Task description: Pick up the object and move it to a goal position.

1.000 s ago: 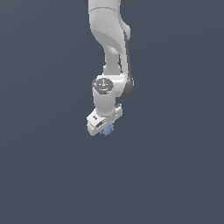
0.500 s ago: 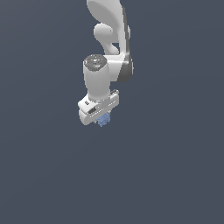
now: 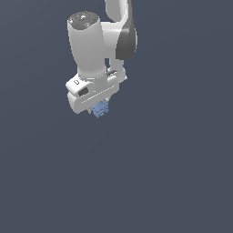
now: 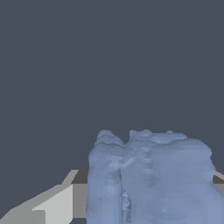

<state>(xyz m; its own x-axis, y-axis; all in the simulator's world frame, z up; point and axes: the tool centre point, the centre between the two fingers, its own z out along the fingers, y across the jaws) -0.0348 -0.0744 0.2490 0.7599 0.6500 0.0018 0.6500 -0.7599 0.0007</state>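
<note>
The small light-blue bumpy block (image 3: 99, 109) sticks out below my white gripper (image 3: 97, 108), which is shut on it and holds it up off the dark grey ground. My arm hangs down from the top of the exterior view, left of centre. In the wrist view the block (image 4: 153, 179) fills the near part of the picture between my fingers (image 4: 52, 203); the far finger is mostly hidden behind the block. No goal marker shows in either view.
A plain dark grey ground (image 3: 173, 182) fills the exterior view around the arm. No other object shows.
My arm has carried the block up and toward the exterior view's left. The gripper now looks larger in that view. The grip on the block has not changed.
</note>
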